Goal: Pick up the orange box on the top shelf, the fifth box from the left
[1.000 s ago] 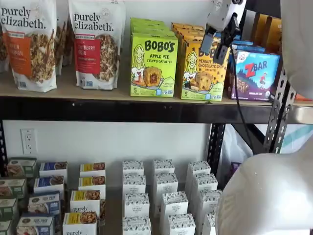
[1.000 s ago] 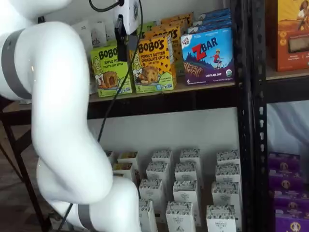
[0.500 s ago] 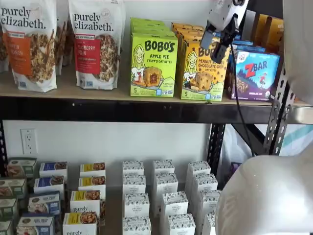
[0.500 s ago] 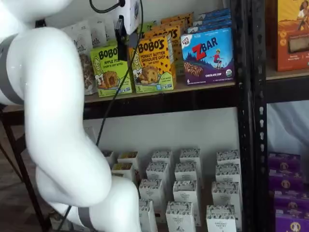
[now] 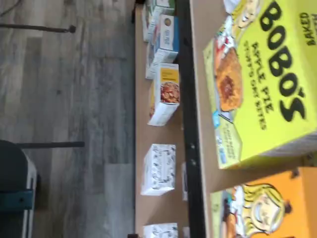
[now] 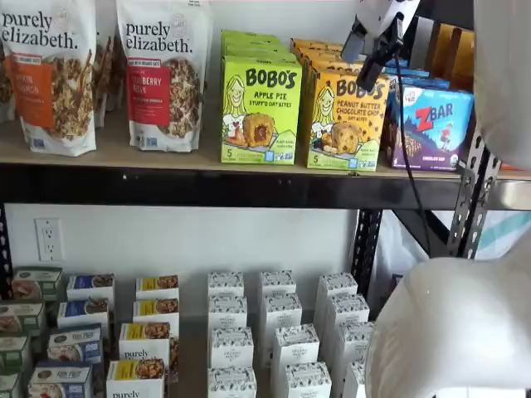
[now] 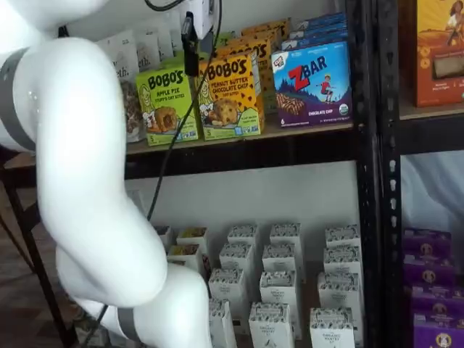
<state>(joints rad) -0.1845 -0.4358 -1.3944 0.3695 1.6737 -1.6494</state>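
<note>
The orange box (image 6: 344, 116) stands on the top shelf (image 6: 166, 162) between a lime-green box and a blue one, with more orange boxes behind it. It shows in both shelf views (image 7: 230, 98), and its left part with the blonde girl shows in the wrist view (image 5: 267, 208). My gripper (image 6: 365, 58) hangs in front of the box's upper edge, open and empty, with a gap between its two black fingers. In a shelf view only one finger (image 7: 190, 51) shows side-on, at the box's upper left corner.
A lime-green Bobo's Apple Pie box (image 6: 260, 108) stands just left of the orange box, a Zbar box (image 6: 431, 124) just right. Granola bags (image 6: 164, 75) stand further left. Small white boxes (image 6: 282, 332) fill the lower level. A black upright (image 7: 366, 145) is at the right. My white arm (image 7: 87, 181) fills the foreground.
My gripper has moved a little near the orange box's upper edge. The boxes have not moved.
</note>
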